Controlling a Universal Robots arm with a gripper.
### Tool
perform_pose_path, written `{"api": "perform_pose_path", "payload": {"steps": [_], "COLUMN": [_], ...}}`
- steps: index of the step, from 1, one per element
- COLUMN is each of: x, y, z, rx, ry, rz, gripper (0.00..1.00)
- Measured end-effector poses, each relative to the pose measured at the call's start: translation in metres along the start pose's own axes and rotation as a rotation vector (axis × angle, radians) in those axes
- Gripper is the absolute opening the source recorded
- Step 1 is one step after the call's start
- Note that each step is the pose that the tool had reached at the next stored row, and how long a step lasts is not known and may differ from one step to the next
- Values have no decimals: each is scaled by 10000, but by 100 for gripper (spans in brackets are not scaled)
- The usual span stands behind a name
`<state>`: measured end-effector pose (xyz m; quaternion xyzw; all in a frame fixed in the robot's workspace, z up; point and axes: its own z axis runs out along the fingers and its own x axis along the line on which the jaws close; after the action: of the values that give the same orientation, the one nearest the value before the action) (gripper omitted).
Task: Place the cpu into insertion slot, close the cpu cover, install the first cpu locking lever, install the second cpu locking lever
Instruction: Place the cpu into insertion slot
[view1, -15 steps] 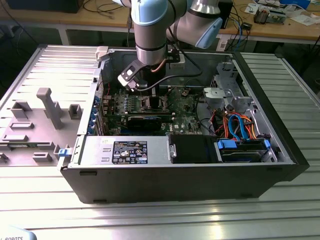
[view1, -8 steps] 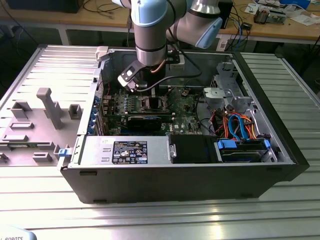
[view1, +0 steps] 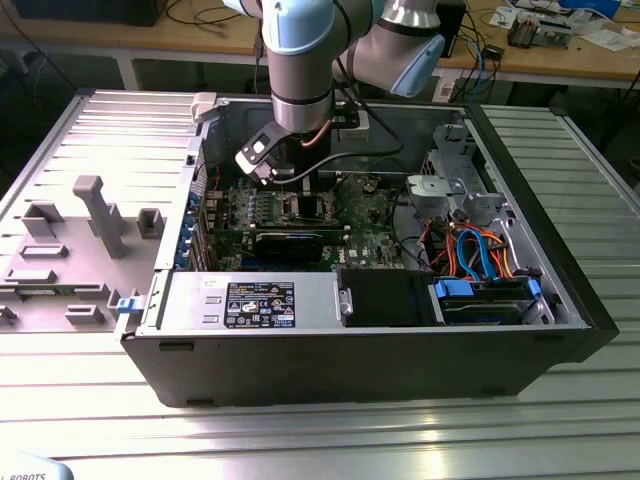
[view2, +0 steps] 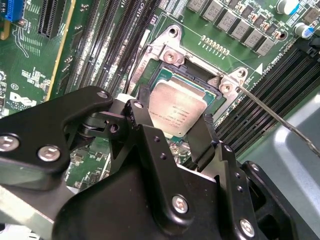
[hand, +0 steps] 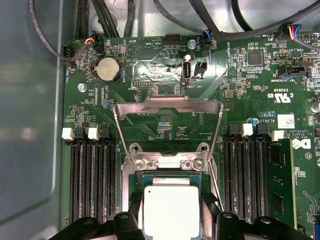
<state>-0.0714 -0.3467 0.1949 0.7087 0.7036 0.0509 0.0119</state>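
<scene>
Black gripper (view2: 175, 111) fingers clench the cpu (hand: 171, 212) by 2 opposite edges, holding it at the insertion slot (view2: 200, 70), seemingly not quite seated. Step 1 looks in hand. Setting the chip down calls for keeping it level and square to the slot's rim. Beyond the slot the cpu cover (hand: 167, 100) stands open, with 1 thin lever (view2: 270, 112) unhooked beside it. Inside the open computer case (view1: 350, 370), the motherboard (view1: 380, 230) fills the exterior view's left part; blue cables (view1: 478, 250) crowd the right corner.
</scene>
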Motion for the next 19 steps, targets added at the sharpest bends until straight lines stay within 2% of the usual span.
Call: {"api": "perform_pose_path", "payload": {"steps": [9,11,12,19], "x": [0,4,4,5], "y": [0,2,2,3], "z": [2,9,8,-5], "rx": [-2,-12,-9,-7], "ry": [3,16,14,11], "rz": [1,1,1,-1], "gripper": [54,55,61,61]}}
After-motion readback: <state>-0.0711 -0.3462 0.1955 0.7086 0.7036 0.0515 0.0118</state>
